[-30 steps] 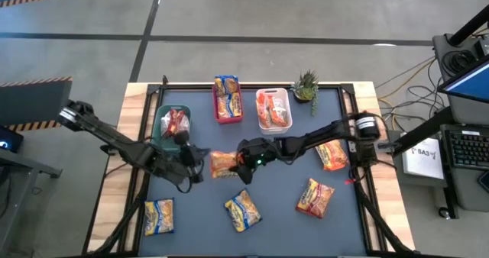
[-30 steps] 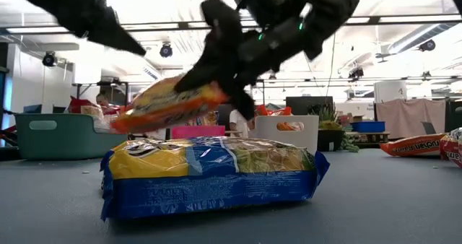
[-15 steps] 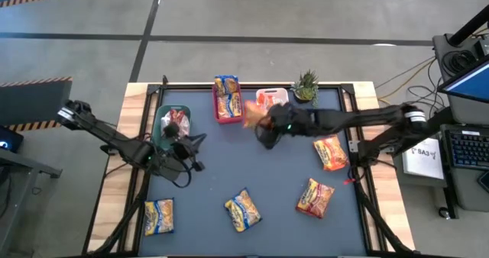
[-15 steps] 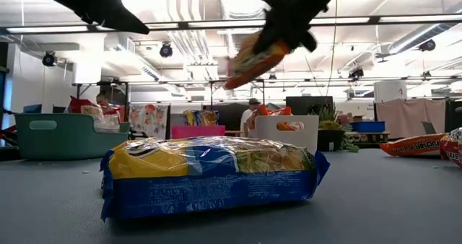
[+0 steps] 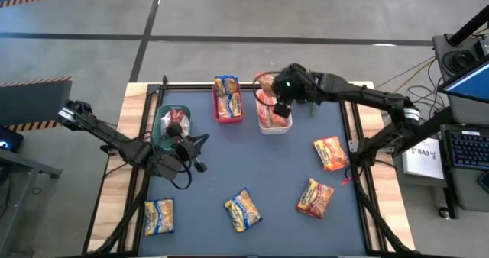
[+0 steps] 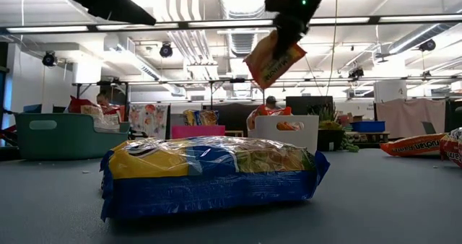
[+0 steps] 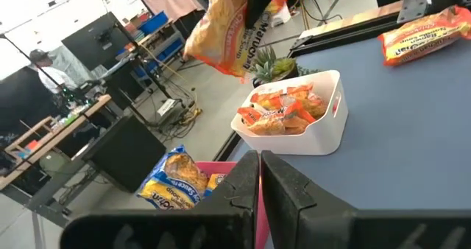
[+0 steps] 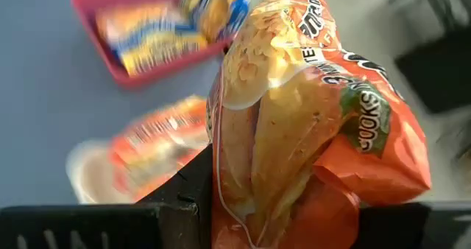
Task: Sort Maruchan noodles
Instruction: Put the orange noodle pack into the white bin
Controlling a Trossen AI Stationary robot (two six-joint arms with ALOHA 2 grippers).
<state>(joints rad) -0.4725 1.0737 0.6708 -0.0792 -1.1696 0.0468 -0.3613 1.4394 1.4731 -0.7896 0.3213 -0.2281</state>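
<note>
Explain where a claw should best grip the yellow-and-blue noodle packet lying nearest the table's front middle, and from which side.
Probably from straight above, pinching across the short width of the yellow-and-blue noodle packet: it lies flat and slightly turned, alone on the table, both long edges free.

I see orange packet (image 8: 309, 124) in my dark right gripper (image 5: 280, 105); white bin (image 5: 273, 127), pink-red bin (image 5: 226, 118), green bin (image 5: 160, 120); yellow-blue packets (image 5: 243, 210) on grey-blue worktop (image 5: 267, 174).

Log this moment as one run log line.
right gripper: shut on orange noodle packet, above white bin | left gripper: shut, empty, beside green bin
</note>
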